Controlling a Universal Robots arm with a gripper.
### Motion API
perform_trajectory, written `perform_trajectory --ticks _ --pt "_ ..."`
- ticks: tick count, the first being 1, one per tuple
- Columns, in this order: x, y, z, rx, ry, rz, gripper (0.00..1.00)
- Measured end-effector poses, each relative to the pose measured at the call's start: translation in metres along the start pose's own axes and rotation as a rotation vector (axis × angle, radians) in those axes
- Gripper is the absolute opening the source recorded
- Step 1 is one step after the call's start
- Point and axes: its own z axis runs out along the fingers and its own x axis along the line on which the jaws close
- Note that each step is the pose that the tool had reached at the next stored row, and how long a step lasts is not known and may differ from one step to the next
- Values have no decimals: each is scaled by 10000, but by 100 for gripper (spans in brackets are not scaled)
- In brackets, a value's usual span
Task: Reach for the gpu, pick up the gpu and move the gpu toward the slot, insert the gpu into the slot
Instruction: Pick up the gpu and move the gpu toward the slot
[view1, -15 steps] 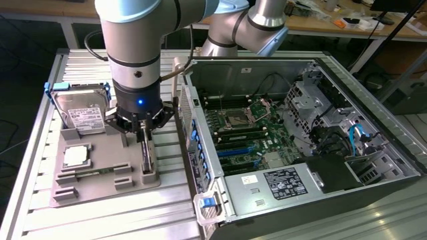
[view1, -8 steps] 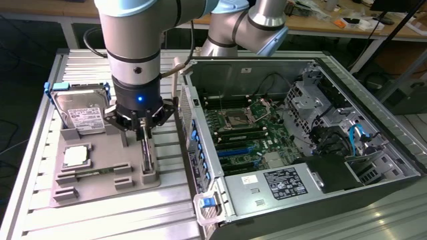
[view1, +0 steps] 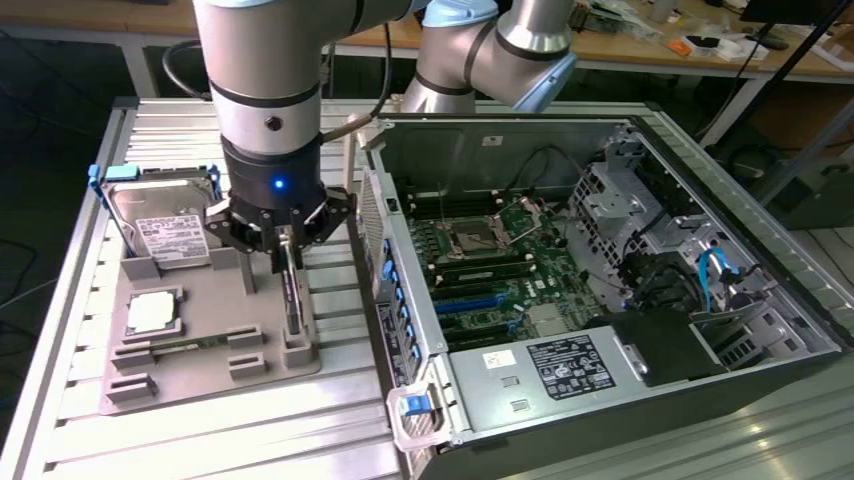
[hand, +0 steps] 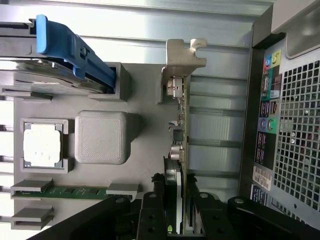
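The gpu (view1: 291, 298) stands on edge in the right-hand groove of the grey holder tray (view1: 200, 375), outside the computer case. In the wrist view the gpu (hand: 181, 115) runs away from me, its silvery bracket at the far end. My gripper (view1: 287, 255) hangs straight down over the card. Its black fingers (hand: 150, 212) sit tight against both faces of the near end, so my gripper (hand: 176, 212) is shut on the card, which still rests in the groove. The blue slot (view1: 467, 300) lies on the green motherboard inside the open case, towards the exterior view's right.
On the tray are a silver hard drive (view1: 167, 225) in a blue frame, a square silver chip (view1: 154, 312) and a green memory stick (view1: 180, 347). The open case (view1: 400, 300) has its wall right next to the tray. A ribbed metal table (view1: 267, 440) carries everything.
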Motion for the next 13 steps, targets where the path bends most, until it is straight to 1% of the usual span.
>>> perform_trajectory --ticks 4,7,13 --pt "1 3 -104 0 1 0 27" --pt "1 6 -199 1 1 0 27" --pt "2 14 -460 1 1 0 27"
